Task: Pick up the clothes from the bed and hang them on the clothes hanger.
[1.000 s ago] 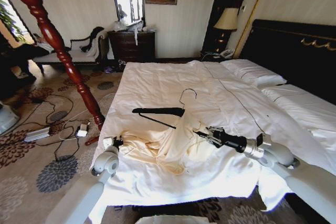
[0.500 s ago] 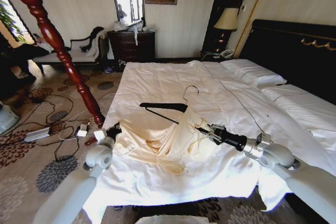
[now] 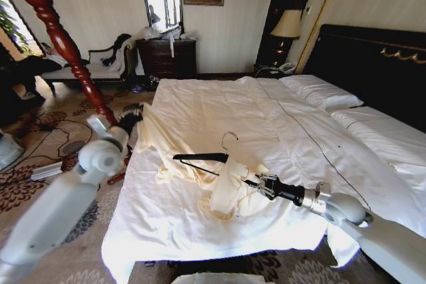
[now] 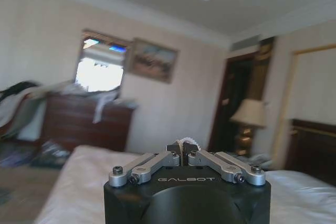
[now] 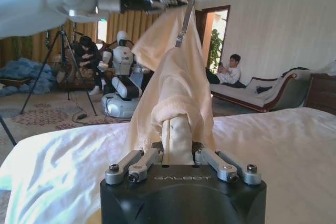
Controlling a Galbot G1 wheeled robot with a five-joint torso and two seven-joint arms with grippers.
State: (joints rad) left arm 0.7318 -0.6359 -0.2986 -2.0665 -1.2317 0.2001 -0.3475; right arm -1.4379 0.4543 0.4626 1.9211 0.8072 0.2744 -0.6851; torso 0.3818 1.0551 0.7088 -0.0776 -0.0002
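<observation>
Cream clothes [image 3: 229, 187], soft and limp, draped between 2 grippers over bed [image 3: 293, 131], hanger [image 3: 203, 158] inside. Left gripper [image 3: 132, 115] jaws pinched sleeve, raised; right gripper [image 3: 261, 185] jaws pinched bunched cloth. Best gripped at folds.

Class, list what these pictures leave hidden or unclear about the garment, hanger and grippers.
- Head view: how far the clothes hanger sits inside the clothes; fabric covers its right end.
- Head view: left gripper fingertips, dark and motion-blurred.
- Left wrist view: whether its fingers pinch fabric; the gripper body blocks it.
</observation>
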